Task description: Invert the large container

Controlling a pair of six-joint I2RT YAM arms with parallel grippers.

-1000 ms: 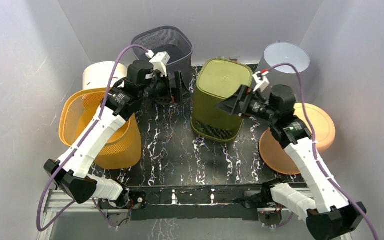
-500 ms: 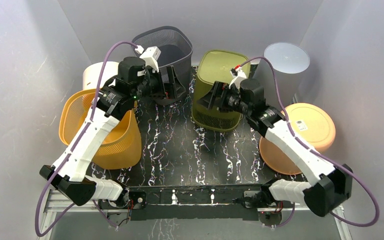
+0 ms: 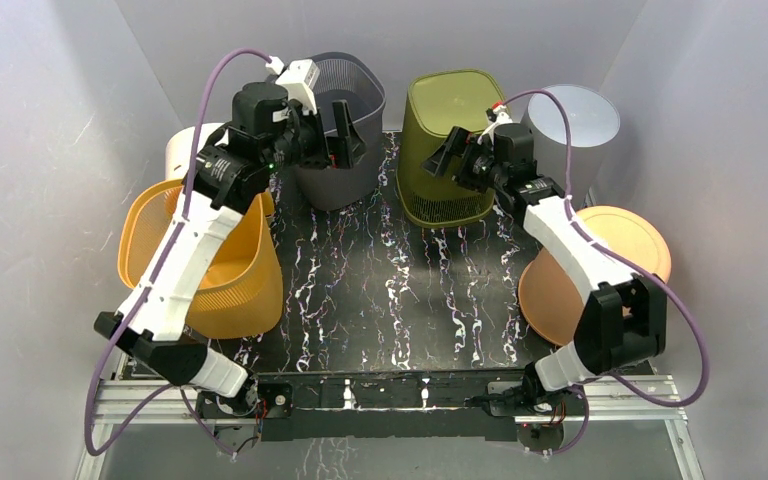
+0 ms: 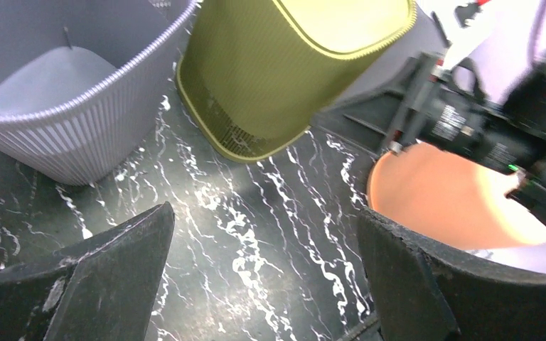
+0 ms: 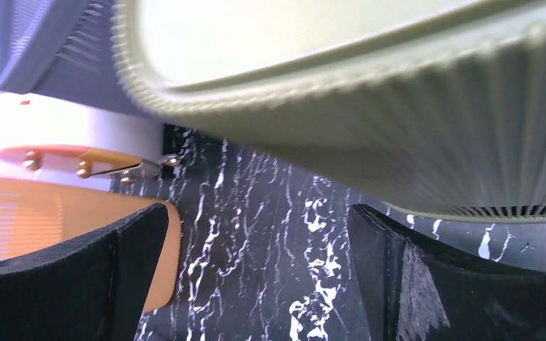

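Standing inverted, olive container (image 3: 440, 105): base up, rim on table (image 3: 380, 280), axis upright; left gripper (image 4: 264, 213), right gripper (image 5: 256, 209) both released, empty.

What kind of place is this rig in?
Likely a lab test booth: plain white walls box in a black marbled table, and two arms on a metal rail sit among staged plastic bins.

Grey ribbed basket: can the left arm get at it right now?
Probably yes: the open left gripper hovers at the grey basket's near rim, nothing between them; the green basket stands clear beside it.
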